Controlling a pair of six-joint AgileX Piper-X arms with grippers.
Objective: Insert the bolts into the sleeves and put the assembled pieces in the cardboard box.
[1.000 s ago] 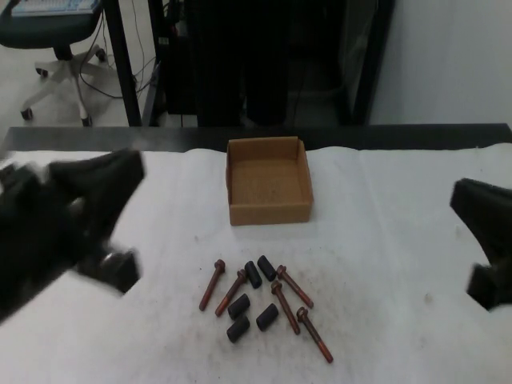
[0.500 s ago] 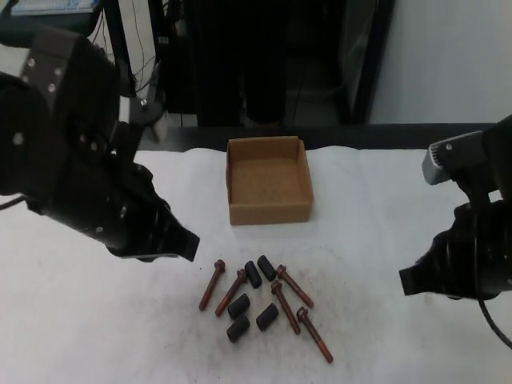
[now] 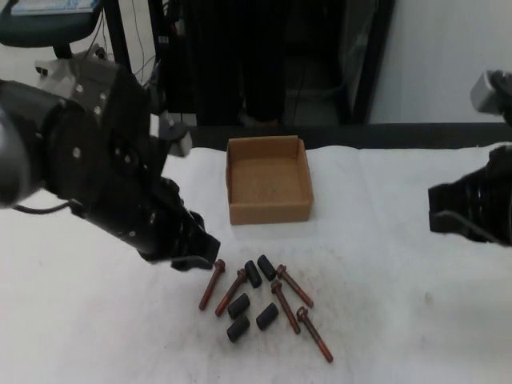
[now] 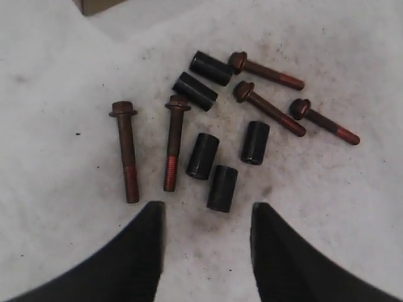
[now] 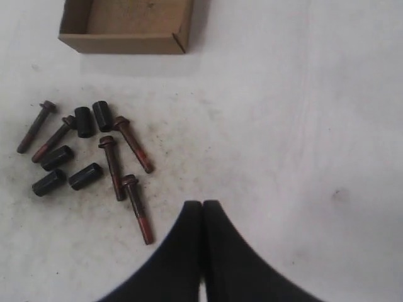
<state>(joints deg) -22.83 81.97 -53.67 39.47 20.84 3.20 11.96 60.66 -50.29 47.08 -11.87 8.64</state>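
Note:
Several rusty brown bolts and several short black sleeves lie loose in a cluster on the white cloth, in front of the open cardboard box. The box holds nothing. My left arm hangs just left of the cluster. Its gripper is open above the cloth, with one sleeve just beyond the fingertips and two bolts off to one side. My right arm is at the far right, well away from the parts. Its gripper is shut and holds nothing, with the nearest bolt well off to its left.
A white cloth covers the bench, with open room right of the cluster and in front of it. The bench's dark back edge runs behind the box. An office chair and dark stands are on the floor beyond.
My left arm has swung in from the left edge to the cluster of bolts and sleeves. My right arm has shifted back and to the right. The parts and box have not moved.

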